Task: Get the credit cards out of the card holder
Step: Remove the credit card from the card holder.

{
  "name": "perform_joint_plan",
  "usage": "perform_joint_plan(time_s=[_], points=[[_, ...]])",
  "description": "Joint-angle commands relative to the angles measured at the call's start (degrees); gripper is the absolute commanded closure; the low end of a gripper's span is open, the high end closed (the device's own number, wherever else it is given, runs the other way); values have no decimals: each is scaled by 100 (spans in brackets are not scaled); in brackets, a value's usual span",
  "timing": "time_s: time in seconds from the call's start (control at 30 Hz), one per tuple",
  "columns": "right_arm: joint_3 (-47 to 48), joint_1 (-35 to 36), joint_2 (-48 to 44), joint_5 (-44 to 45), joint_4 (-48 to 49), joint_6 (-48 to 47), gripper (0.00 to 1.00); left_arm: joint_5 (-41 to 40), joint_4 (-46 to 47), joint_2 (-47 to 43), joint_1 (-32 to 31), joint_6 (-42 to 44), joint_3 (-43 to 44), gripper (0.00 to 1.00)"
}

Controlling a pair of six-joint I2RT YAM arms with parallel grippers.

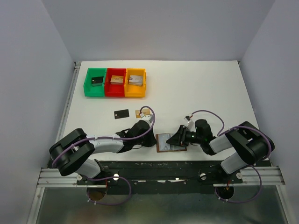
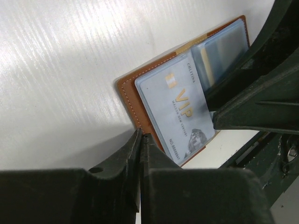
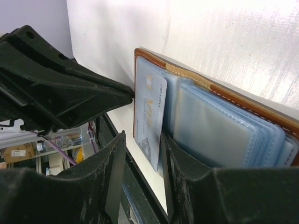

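The brown card holder (image 1: 170, 143) lies open near the table's front edge, its pale blue pockets (image 3: 219, 130) facing up. A silvery pale blue credit card (image 2: 180, 109) marked VIP lies in the pocket at the holder's left end, its right edge lifted. My left gripper (image 2: 141, 136) is shut, with its tips touching the holder's brown leather edge (image 2: 131, 100) and nothing visible between them. My right gripper (image 3: 143, 135) is open, and the corner of the VIP card (image 3: 149, 109) stands between its fingers. Its right finger (image 3: 170, 154) rests on the pockets. A black card (image 1: 121, 114) and a gold card (image 1: 141, 112) lie on the table farther back.
A green bin (image 1: 96, 82), a red bin (image 1: 115, 82) and an orange bin (image 1: 135, 83) stand in a row at the back left, each holding a small piece. The two arms meet over the holder (image 1: 163, 139). The table's front rail (image 1: 159, 165) runs just below.
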Motion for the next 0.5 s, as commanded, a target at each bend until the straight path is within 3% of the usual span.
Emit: perform_joint_plan(time_s=[0.0, 0.47], points=[[72, -25, 55, -119, -158, -199, 56, -101, 79, 290, -18, -34, -2, 88], [152, -25, 187, -330, 70, -32, 57, 13, 430, 659, -62, -183, -81, 100]])
